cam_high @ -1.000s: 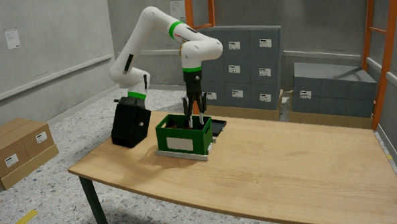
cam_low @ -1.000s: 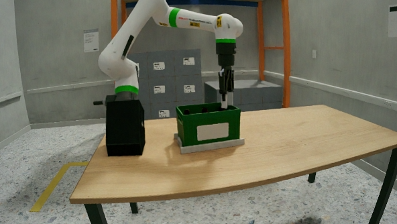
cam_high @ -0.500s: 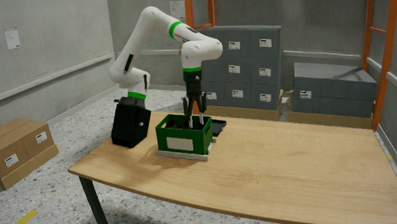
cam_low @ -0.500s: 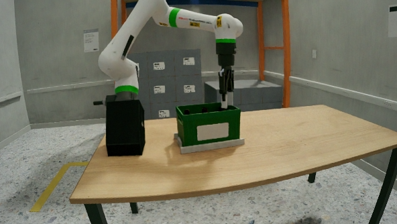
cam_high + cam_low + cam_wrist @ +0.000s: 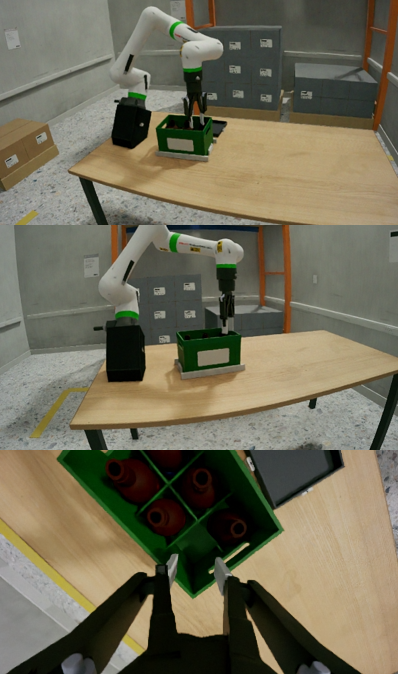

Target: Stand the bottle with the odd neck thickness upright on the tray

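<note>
The green crate (image 5: 162, 143) (image 5: 189, 356) (image 5: 145, 541) holds five dark red-brown bottles, standing in separate compartments. In the wrist view they are one at upper left (image 5: 140, 485), one partly cut off at the top (image 5: 167, 457), one at upper right (image 5: 199, 494), one at lower left (image 5: 170, 522) and one by the right wall (image 5: 224, 529). Which neck differs cannot be told. My gripper (image 5: 197, 120) (image 5: 228, 329) (image 5: 196, 564) points down, part-way open and empty, its fingertips at the bottle-free corner compartment. The black tray (image 5: 219, 127) (image 5: 295, 475) lies beside the crate, bare where visible.
Light grey strips (image 5: 181, 156) (image 5: 213, 372) run along the crate's base. The arm's black base (image 5: 131, 124) (image 5: 125, 353) stands to the left of the crate on the wooden table (image 5: 286, 168) (image 5: 286, 366). In the exterior view the crate hides the tray.
</note>
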Controlling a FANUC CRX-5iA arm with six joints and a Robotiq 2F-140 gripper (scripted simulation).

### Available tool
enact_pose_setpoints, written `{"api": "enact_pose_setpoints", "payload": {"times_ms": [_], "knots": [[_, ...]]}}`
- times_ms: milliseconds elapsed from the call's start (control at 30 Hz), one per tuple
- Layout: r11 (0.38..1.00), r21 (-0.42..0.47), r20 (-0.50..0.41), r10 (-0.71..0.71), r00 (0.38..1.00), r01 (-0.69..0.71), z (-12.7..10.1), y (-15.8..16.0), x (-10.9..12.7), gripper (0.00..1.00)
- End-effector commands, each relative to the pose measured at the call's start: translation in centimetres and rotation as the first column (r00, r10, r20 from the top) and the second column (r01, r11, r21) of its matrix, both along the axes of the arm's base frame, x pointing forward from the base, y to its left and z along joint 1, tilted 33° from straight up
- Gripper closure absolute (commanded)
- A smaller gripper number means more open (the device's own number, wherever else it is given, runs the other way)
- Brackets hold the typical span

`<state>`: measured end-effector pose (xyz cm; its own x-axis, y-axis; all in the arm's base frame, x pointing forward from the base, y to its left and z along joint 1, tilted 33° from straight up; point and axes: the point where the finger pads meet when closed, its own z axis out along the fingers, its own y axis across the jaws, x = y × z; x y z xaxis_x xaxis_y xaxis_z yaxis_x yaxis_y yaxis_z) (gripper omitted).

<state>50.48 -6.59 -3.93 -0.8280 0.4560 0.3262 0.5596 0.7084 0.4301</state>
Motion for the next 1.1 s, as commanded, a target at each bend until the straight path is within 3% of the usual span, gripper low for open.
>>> {"api": "enact_pose_setpoints", "payload": {"times_ms": [0,1067], "knots": [[1.000,-0.001,0.001,0.000,1.000,0.000,0.1,-0.1,0.0,0.56],[1.000,-0.001,0.001,0.000,1.000,0.000,-1.0,0.6,0.0,0.56]]}}
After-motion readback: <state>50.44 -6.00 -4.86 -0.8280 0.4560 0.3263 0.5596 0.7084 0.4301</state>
